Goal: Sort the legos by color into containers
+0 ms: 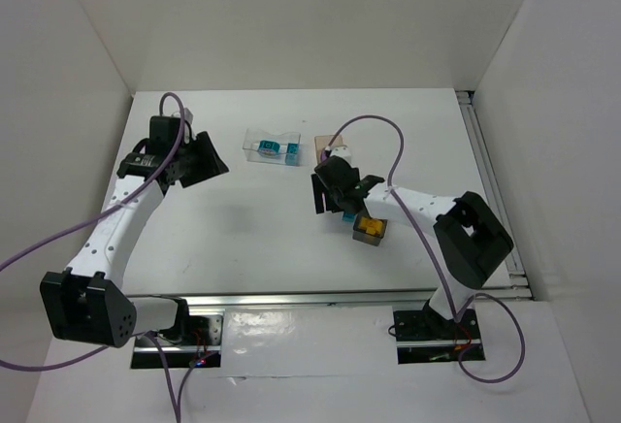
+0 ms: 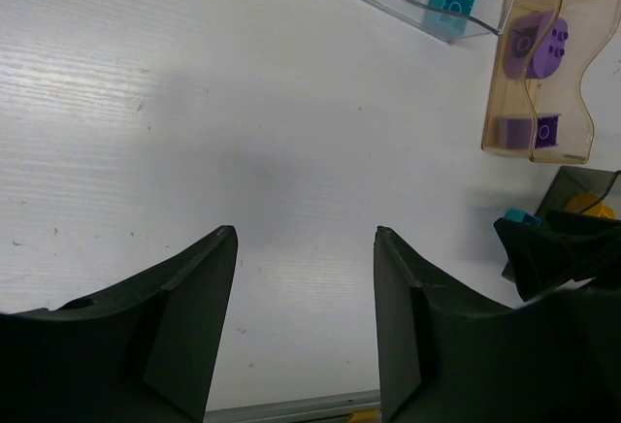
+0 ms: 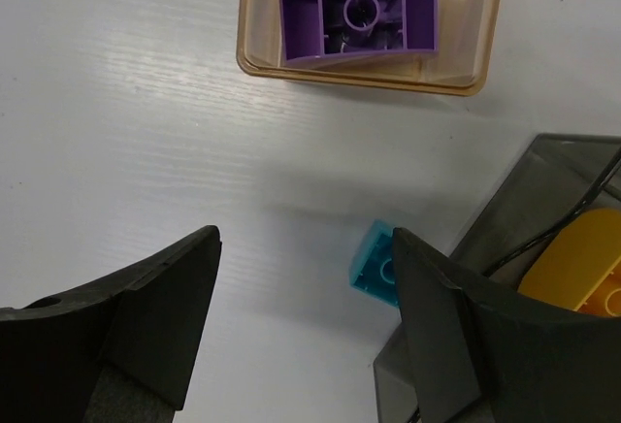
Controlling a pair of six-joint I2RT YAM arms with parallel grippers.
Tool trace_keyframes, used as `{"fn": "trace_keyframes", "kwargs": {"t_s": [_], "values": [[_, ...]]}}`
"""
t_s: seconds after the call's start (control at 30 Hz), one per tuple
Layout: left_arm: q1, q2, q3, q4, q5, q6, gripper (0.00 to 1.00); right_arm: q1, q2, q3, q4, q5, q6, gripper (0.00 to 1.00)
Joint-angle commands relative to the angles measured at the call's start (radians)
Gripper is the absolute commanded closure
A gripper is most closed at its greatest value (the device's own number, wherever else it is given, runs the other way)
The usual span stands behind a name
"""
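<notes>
One teal lego (image 3: 374,268) lies on the table against the dark grey bin (image 3: 543,176), which holds an orange-yellow lego (image 3: 582,273). My right gripper (image 3: 304,237) is open just above the table, and the teal lego sits just inside its right finger (image 3: 437,316). The orange-tan bin (image 3: 369,79) holds a purple lego (image 3: 359,11). In the top view the right gripper (image 1: 330,200) hovers between the tan bin (image 1: 323,142) and the dark bin (image 1: 370,232). The clear bin (image 1: 271,148) holds teal legos (image 1: 291,154). My left gripper (image 1: 207,164) is open and empty, and shows so in the left wrist view (image 2: 306,231).
The left wrist view shows the clear bin (image 2: 427,16), the tan bin (image 2: 582,64) with purple pieces (image 2: 536,43), the loose teal lego (image 2: 521,216) and the right arm's black gripper (image 2: 563,248). White walls enclose the table on three sides.
</notes>
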Motion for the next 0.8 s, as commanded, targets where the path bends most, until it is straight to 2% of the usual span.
{"fn": "trace_keyframes", "kwargs": {"t_s": [0.0,0.23,0.57,0.7,0.77], "values": [[-0.01,-0.005,-0.004,0.026,0.013,-0.007,0.35,0.001,0.014,-0.01,-0.034,0.029,0.061,0.2],[-0.01,-0.005,0.005,0.026,0.004,-0.007,0.35,-0.008,-0.02,-0.091,-0.088,0.065,0.12,0.18],[-0.01,-0.005,0.005,0.026,0.013,-0.007,0.35,-0.008,0.011,-0.091,-0.078,0.076,0.153,0.13],[-0.01,-0.005,0.005,0.026,0.013,-0.007,0.35,-0.008,0.011,-0.091,-0.058,0.076,0.153,0.24],[-0.01,-0.005,0.005,0.026,0.013,-0.007,0.35,-0.008,0.011,-0.082,-0.058,0.076,0.153,0.35]]}}
